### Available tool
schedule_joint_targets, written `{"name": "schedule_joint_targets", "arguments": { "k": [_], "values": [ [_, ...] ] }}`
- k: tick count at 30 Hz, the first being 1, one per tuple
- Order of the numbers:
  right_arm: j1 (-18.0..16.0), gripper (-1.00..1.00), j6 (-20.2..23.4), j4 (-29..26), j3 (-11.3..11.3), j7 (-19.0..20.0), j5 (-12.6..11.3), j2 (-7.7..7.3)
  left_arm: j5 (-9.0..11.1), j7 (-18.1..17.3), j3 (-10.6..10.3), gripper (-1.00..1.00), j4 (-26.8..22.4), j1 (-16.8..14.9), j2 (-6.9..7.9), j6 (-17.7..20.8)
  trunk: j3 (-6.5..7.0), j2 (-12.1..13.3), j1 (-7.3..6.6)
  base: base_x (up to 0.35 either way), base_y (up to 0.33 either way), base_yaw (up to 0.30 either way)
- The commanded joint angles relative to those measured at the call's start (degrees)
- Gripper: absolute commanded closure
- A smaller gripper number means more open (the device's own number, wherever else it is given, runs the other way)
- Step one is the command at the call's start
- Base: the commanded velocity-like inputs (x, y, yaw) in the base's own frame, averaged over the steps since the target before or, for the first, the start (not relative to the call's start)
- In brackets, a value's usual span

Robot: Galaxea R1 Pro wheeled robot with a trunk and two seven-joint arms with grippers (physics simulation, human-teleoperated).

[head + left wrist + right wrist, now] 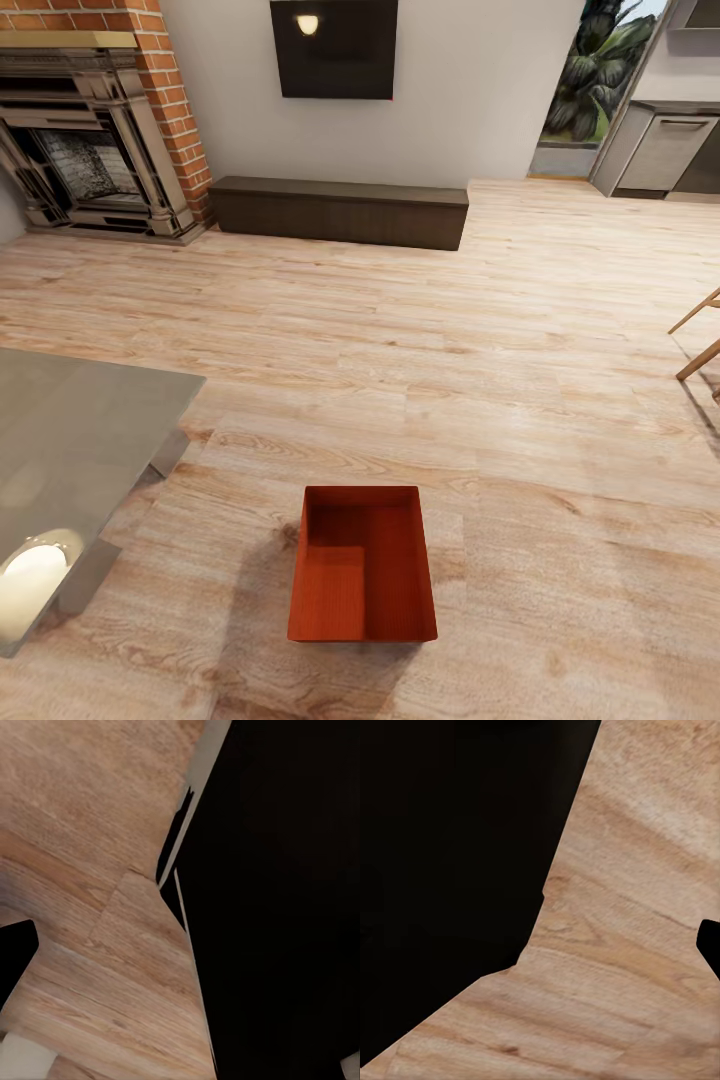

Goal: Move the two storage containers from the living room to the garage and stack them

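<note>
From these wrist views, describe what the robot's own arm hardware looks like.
Little shows. In the left wrist view, a large matte black body with a pale grey-white edge strip; in the right wrist view, a flat black angular mass. No cables or markings visible. Fingertips cannot be made out.

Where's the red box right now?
In the head view the red box sits on the wood floor, low and near the middle, just right of the grey table.

A brick fireplace [100,130], a dark wall television [333,48] above a low dark cabinet [340,211], and a grey glass-topped table [70,440] at left.
</note>
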Motion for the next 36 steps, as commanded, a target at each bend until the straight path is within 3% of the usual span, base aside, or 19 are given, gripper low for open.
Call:
{"name": "schedule_joint_targets", "arguments": {
  "k": [1, 6, 10, 17, 22, 23, 25, 28, 29, 31, 32, 33, 36],
  "values": [
    [-0.06, -1.0, -0.27, 0.18, 0.43, -0.2, -0.09, 0.06, 0.04, 0.09, 0.13, -1.0, -0.4, -0.02, 0.08, -0.08, -0.03, -0.02, 0.0, 0.0, 0.0, 0.0],
    [-0.06, -1.0, -0.14, 0.18, 0.77, -0.25, 0.18, 0.09, 0.03, 0.21, 0.14, -1.0, -3.56, -0.02, 0.7, 0.19, -0.03, -0.02, 0.0, 0.0, 0.0, 0.0],
    [-0.19, -1.0, 0.91, -0.33, 1.04, -0.22, 0.48, -0.33, 0.05, 0.2, 0.19, -1.0, -5.91, -0.01, 2.62, 0.34, -0.03, -0.02, 0.0, 0.0, 0.0, 0.0],
    [0.01, -1.0, 8.3, -8.41, 0.1, -0.73, 0.02, -0.92, 0.27, 0.7, 0.26, -1.0, -9.42, -0.02, 3.96, 0.42, -0.03, -0.02, 0.0, 0.0, 0.0, 0.0],
    [-5.25, -1.0, 14.3, -11.32, -5.17, -1.25, -0.02, -2.58, 0.48, 6.67, 0.25, -1.0, -11.26, -0.43, 4.79, 4.93, -0.03, -0.02, 0.0, 0.0, 0.0, 0.0],
    [-8.5, -1.0, 14.97, -11.59, -7.28, -1.88, -0.04, -2.84, 0.48, 8.4, 0.28, -1.0, -11.59, -0.98, 5.79, 6.51, -0.03, -0.02, 0.0, 0.0, 0.0, 0.0],
    [-11.93, -1.0, 15.19, -11.72, -8.94, -3.13, -0.05, -2.98, 0.51, 9.31, 0.3, -1.0, -11.71, -2.61, 7.24, 7.55, -0.03, -0.02, 0.0, 0.0, 0.0, 0.0],
    [-22.63, -1.0, 15.51, -11.36, -13.01, -8.99, -0.24, -2.53, 0.52, 11.39, 0.32, -1.0, -11.77, -9.87, 9.07, 10.69, -0.03, -0.02, 0.0, 0.0, 0.0, 0.0],
    [-24.25, -1.0, 15.52, -11.3, -13.66, -10.01, -0.25, -2.39, 0.5, 12.14, 0.32, -1.0, -11.77, -11.46, 9.2, 11.66, -0.03, -0.02, 0.0, 0.0, 0.0, 0.0],
    [-29.11, -1.0, 15.38, -11.17, -15.26, -12.51, -0.29, -1.64, 0.32, 14.73, 0.24, -1.0, -11.79, -18.1, 8.99, 15.43, -0.03, -0.02, 0.0, 0.0, 0.0, 0.0],
    [-30.92, -1.0, 15.21, -11.13, -15.66, -13.21, -0.3, -1.1, 0.07, 15.81, 0.09, -1.0, -11.79, -21.85, 7.99, 17.16, -0.03, -0.02, 0.0, 0.0, 0.0, 0.0],
    [-31.66, -1.0, 15.13, -11.12, -15.8, -13.47, -0.31, -0.8, -0.04, 16.29, 0.01, -1.0, -11.74, -23.6, 7.22, 17.84, -0.03, -0.02, 0.0, 0.0, 0.0, 0.0],
    [-33.96, -1.0, 14.71, -11.09, -16.23, -14.25, -0.27, 0.91, -1.54, 18.8, -0.34, -1.0, -11.26, -31.39, 0.99, 19.82, -0.03, -0.02, 0.0, 0.0, 0.0, 0.0]
  ]
}}
